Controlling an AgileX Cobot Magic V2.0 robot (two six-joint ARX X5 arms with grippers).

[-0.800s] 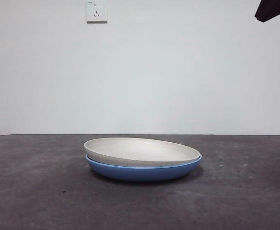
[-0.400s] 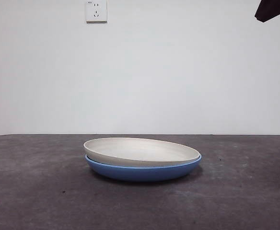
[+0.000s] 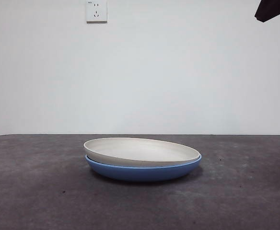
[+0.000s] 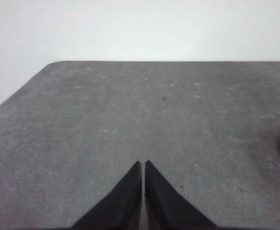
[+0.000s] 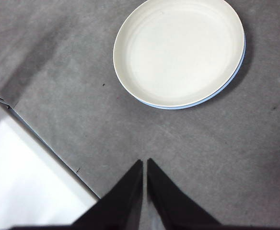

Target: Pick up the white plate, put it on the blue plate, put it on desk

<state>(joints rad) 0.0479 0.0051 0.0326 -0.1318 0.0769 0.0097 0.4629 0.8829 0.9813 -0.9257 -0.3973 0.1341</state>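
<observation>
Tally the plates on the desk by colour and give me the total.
White plate: 1, nested in the blue one
Blue plate: 1, resting on the desk
Total: 2 plates

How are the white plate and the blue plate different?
The white plate is matte cream, while the blue plate is glossy blue. The white plate sits on top, tilted a little; the blue plate lies underneath, on the desk. Both are round, shallow and about the same size.
</observation>
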